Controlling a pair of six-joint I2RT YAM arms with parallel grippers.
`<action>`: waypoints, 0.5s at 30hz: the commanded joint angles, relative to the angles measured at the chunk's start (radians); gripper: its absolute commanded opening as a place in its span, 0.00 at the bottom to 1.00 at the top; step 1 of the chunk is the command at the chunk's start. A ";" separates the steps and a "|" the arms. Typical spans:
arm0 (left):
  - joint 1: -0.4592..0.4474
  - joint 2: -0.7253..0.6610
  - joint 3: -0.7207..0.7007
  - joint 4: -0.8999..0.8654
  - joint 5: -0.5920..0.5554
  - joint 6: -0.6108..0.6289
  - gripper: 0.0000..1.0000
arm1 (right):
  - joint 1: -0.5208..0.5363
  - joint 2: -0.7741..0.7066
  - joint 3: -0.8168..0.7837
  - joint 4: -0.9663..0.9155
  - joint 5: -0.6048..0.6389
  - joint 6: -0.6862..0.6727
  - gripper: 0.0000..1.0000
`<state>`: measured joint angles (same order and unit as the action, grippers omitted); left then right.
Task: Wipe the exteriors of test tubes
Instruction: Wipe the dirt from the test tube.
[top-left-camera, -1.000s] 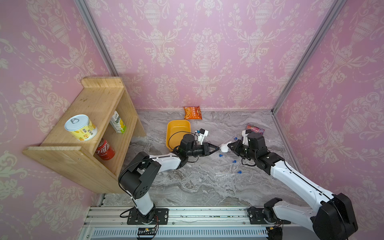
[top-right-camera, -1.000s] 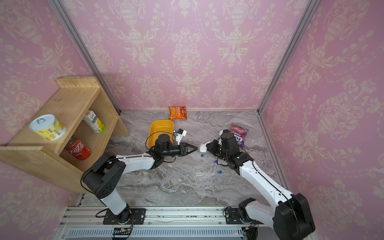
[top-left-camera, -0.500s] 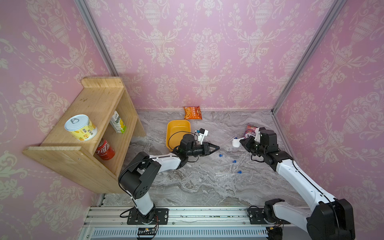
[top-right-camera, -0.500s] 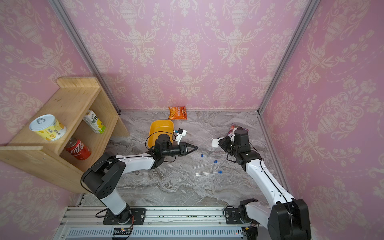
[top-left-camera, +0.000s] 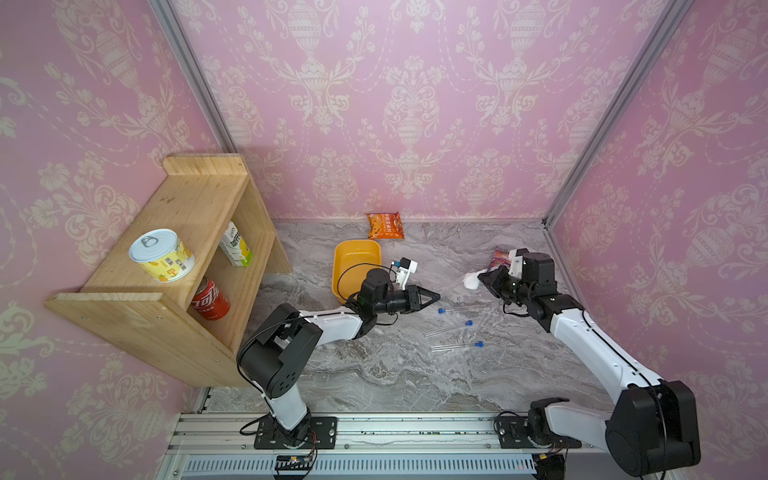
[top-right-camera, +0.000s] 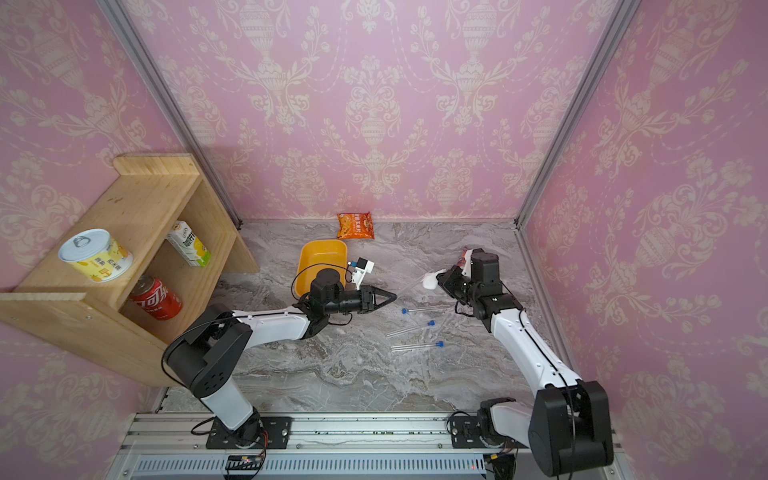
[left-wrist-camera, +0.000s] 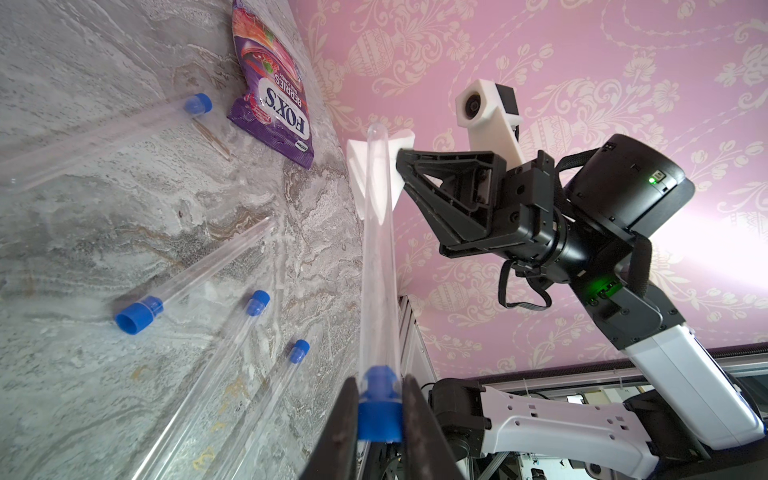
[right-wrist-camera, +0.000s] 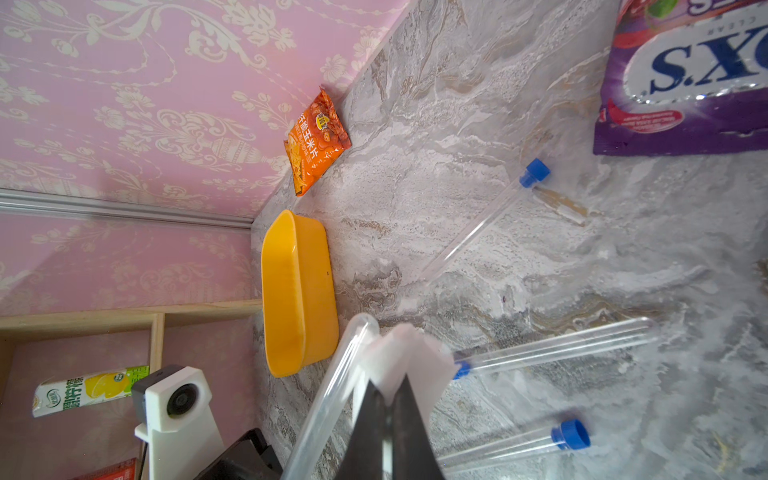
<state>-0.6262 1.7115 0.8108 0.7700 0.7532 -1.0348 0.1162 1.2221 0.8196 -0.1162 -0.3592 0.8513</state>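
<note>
Grey marble table: it was closed by pink walls at the back and on both sides, and a metal rail ran along the front edge.
Left side: a wooden shelf stood against the wall, and a yellow tub lay just behind the left arm's wrist.
Back edge: an orange snack bag lay at the foot of the wall, well apart from both arms.
Right side: a purple candy bag lay near the wall, just behind the right gripper.
Open room: bare marble stretched between the two arm bases, from the loose test tubes to the rail.
Left gripper: it was pressed together on the blue cap of the held test tube.
Right gripper: it pinched a folded white wipe.
Held test tube: it was thin and clear, and was lifted off the table between the two grippers. The wipe lay against its side near the round closed end.
Loose test tubes: four lay flat on the marble. Three were in a loose row between the arms, and the fourth was near the candy bag. Each was clear, with a blue cap at one end.
</note>
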 joint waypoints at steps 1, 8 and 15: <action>-0.007 0.009 -0.015 0.034 0.008 -0.009 0.20 | 0.026 0.000 0.032 0.010 -0.029 -0.044 0.00; -0.007 0.011 -0.015 0.037 0.006 -0.009 0.20 | 0.097 -0.020 0.029 0.000 -0.001 -0.053 0.00; -0.006 0.017 -0.015 0.041 0.003 -0.008 0.20 | 0.172 -0.049 0.011 0.006 0.029 -0.020 0.00</action>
<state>-0.6262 1.7115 0.8089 0.7784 0.7532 -1.0355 0.2646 1.2057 0.8223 -0.1169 -0.3534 0.8268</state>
